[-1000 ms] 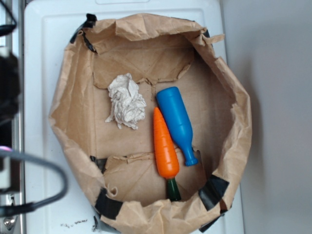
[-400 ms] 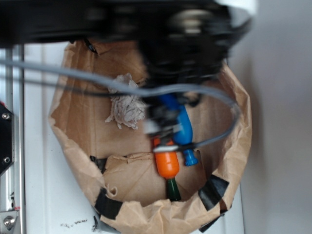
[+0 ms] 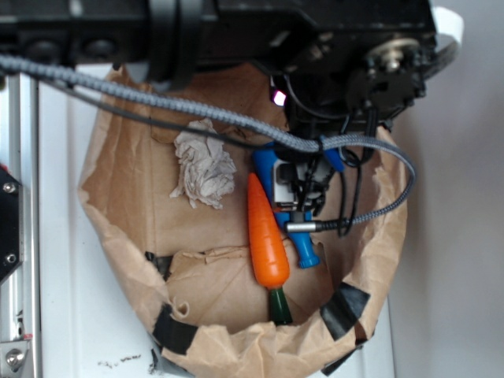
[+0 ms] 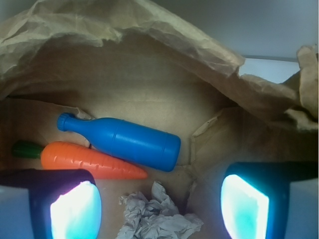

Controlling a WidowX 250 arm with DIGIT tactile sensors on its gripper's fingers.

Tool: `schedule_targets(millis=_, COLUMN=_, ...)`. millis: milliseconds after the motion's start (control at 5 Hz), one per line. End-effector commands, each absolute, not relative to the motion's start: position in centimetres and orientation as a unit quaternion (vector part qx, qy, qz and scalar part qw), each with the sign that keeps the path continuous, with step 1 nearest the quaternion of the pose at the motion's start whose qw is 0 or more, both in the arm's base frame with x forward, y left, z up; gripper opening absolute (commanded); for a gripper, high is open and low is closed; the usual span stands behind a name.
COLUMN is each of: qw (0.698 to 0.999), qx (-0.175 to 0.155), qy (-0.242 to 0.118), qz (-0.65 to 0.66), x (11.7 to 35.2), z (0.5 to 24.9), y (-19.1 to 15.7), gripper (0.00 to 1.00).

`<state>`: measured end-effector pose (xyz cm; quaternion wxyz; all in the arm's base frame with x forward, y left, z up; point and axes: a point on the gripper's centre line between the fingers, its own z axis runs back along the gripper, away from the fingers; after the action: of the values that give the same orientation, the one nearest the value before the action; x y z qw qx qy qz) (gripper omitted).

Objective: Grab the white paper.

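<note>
The white paper (image 3: 203, 169) is a crumpled off-white wad lying on the floor of the brown paper bag (image 3: 118, 236), left of the orange carrot (image 3: 266, 236). My gripper (image 3: 296, 193) hangs above the blue bottle (image 3: 308, 253) and hides most of it; it is to the right of the paper and apart from it. In the wrist view the paper (image 4: 157, 219) sits low between the two lit pads (image 4: 75, 209). The gripper (image 4: 159, 209) is open and holds nothing. Beyond it lie the carrot (image 4: 89, 162) and the bottle (image 4: 124, 142).
The bag's crumpled walls (image 4: 149, 30) rise all round the objects. Black tape patches (image 3: 342, 307) mark its lower rim. The bag rests on a white tray (image 3: 63, 236). The black arm and a grey cable (image 3: 197, 114) cross the upper part of the exterior view.
The arm has swung in from the left edge across the top of the bag and now hangs over the blue bottle. Paper, carrot and bottle have not moved.
</note>
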<state>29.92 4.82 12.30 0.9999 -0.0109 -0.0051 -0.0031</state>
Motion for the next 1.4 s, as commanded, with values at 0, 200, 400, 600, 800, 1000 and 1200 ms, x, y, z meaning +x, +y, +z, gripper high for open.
schedule_targets(millis=0, qw=0.998, qx=-0.012, qy=-0.05, qz=-0.022, x=29.8, z=13.4, y=5.2, gripper=1.0)
schedule_targets(millis=200, qw=0.998, qx=0.008, qy=-0.049, qz=-0.044, x=29.2, z=10.8, y=4.7, gripper=1.0)
schedule_targets(millis=400, qw=0.997, qx=0.02, qy=-0.049, qz=-0.049, x=28.7, z=9.2, y=4.5, gripper=1.0)
schedule_targets(millis=600, qw=0.998, qx=0.005, qy=-0.034, qz=-0.055, x=28.1, z=8.6, y=4.6, gripper=1.0)
schedule_targets(millis=800, qw=0.998, qx=-0.015, qy=-0.028, qz=-0.063, x=27.2, z=9.1, y=4.3, gripper=1.0)
schedule_targets(millis=1000, qw=0.997, qx=-0.043, qy=-0.034, qz=-0.058, x=26.5, z=10.8, y=4.0, gripper=1.0)
schedule_targets(millis=1200, qw=0.996, qx=-0.059, qy=-0.03, qz=-0.057, x=25.7, z=11.4, y=3.6, gripper=1.0)
